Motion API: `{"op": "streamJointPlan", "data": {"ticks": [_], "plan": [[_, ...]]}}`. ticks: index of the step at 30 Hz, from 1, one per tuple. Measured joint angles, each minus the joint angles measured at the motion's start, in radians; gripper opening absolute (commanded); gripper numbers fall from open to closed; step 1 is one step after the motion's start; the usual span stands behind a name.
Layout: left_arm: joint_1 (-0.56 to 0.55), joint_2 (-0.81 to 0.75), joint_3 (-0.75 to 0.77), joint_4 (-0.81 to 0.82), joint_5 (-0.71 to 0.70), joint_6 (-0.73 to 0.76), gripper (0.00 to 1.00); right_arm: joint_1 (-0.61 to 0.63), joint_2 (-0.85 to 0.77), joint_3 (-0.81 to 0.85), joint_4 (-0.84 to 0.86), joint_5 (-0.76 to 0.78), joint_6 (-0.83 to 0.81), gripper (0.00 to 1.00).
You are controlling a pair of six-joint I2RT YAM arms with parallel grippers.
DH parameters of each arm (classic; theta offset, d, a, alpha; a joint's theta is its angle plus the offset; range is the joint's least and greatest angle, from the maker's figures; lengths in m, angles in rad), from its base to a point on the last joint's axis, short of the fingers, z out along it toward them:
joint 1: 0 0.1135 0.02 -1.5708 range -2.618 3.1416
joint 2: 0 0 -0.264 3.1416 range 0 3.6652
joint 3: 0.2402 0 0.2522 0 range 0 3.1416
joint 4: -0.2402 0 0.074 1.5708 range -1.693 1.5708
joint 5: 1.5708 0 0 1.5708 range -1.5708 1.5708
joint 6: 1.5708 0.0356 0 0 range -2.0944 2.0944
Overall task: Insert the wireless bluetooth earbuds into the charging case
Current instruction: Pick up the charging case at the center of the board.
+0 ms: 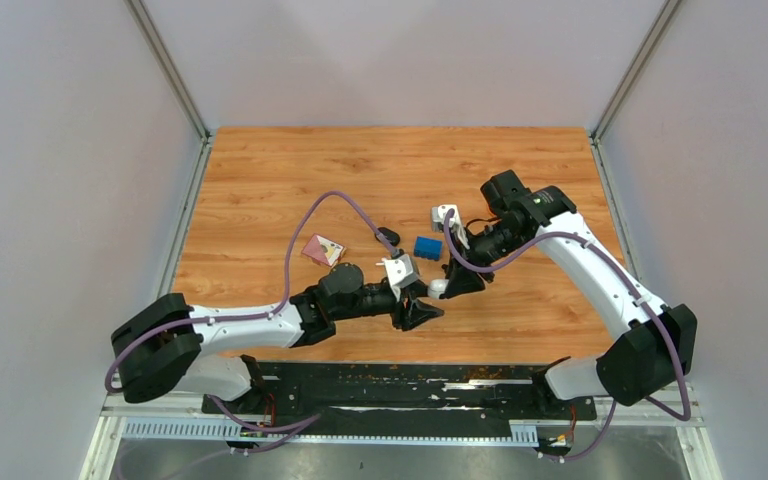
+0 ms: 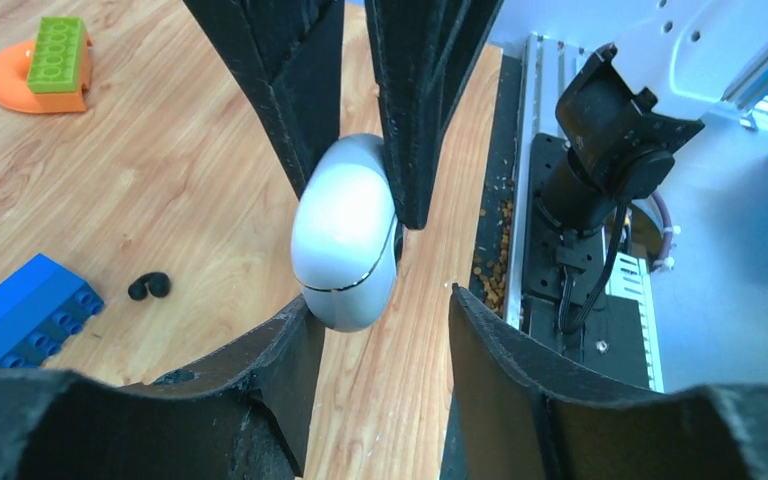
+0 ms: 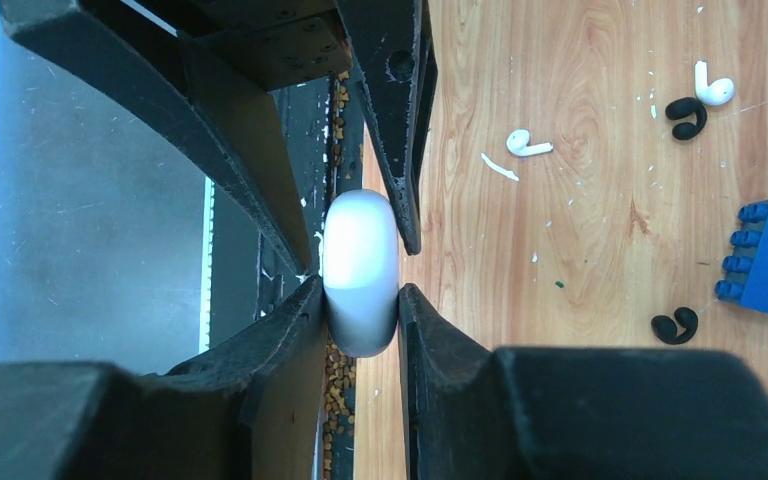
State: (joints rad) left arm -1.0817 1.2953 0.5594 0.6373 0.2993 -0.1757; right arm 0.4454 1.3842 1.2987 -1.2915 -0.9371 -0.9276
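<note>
White glossy charging case [image 3: 360, 240]: judged light, rigid, slippery; best gripped across flat faces. Clamped by right gripper [image 3: 360, 290] over table [image 3: 580, 250]; left gripper [image 2: 380, 300] parted around it; earbuds [image 3: 528, 143] loose on table.

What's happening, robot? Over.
Right gripper: jaws shut on closed charging case. Left gripper: jaws open around it. Earbuds loose on table.

Lab test cell, white panel walls [image 1: 60, 150], aluminium posts [image 1: 168, 65], wood-grain table [image 1: 360, 170]
</note>
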Motion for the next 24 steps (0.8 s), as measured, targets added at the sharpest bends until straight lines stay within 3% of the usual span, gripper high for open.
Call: {"op": "streamJointPlan", "data": {"ticks": [9,18,24], "plan": [[0.036,0.019,-0.029,0.132,0.034,-0.090,0.45,0.000,0.000,0.000,0.006,-0.017,0.010,0.11],[0.043,0.043,-0.029,0.169,0.047,-0.130,0.44,0.000,0.000,-0.003,0.005,-0.015,0.019,0.12],[0.045,0.054,-0.029,0.176,0.055,-0.137,0.38,0.000,-0.002,-0.010,0.002,-0.013,0.020,0.12]]}}
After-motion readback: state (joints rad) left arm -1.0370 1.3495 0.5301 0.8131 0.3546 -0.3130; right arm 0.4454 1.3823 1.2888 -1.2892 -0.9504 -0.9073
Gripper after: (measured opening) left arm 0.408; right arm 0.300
